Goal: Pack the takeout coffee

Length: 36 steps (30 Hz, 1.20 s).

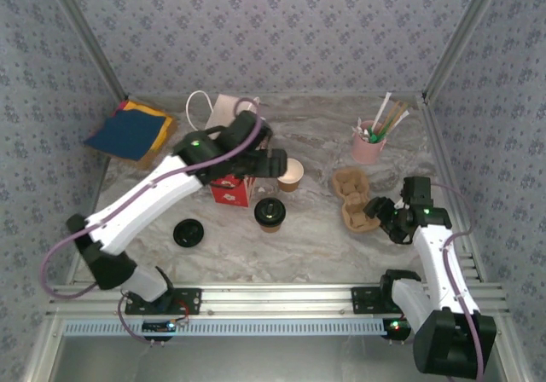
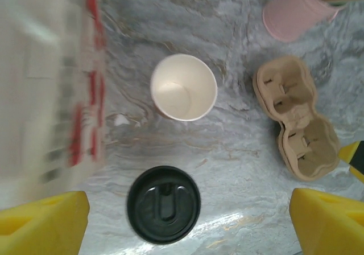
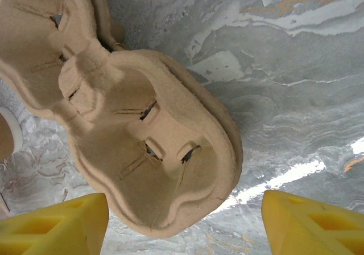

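Takeout coffee [image 2: 163,204] beneath raised left hand [image 1: 277,164]

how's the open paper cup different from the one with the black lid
The open cup has no lid, so its pale cream inside shows; the lidded cup is capped in black. The open cup stands farther back, the lidded cup nearer the front. Both stand upright on the marbled table, apart from each other, and neither sits in the pulp carrier.
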Motion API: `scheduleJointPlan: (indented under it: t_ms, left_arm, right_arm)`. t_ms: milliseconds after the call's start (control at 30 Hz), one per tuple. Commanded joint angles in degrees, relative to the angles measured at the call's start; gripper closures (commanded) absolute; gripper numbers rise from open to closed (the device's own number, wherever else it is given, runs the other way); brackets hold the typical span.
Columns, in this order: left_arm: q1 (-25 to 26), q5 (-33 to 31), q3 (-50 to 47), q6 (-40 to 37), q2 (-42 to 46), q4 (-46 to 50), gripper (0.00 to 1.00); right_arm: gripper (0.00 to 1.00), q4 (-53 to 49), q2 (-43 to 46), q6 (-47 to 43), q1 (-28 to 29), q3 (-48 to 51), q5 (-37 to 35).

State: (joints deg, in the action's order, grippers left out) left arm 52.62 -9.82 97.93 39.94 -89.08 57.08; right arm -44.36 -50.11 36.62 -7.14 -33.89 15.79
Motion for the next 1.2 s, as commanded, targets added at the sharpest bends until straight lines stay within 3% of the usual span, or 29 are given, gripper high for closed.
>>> scheduleJointPlan:
  t_ms: [0, 300, 1167]
  left_arm:
    - [1.83, 2.92, 4.55, -1.87, -5.42, -4.31, 0.10]
    - [5.23, 5.55, 18.58, -4.51, -21.26, 1.62, 0.10]
    - [5.48, 6.44, 16.72, -2.75, -22.45, 0.75, 0.06]
  right_arm:
    - [0.29, 2.43, 0.65, -0.14, -1.56, 1.66, 3.72]
    - [0.33, 6.04, -0.29, -0.14, -3.67, 3.32, 5.37]
    - [0.43, 9.67, -3.77, -2.59, -6.20, 5.17, 9.62]
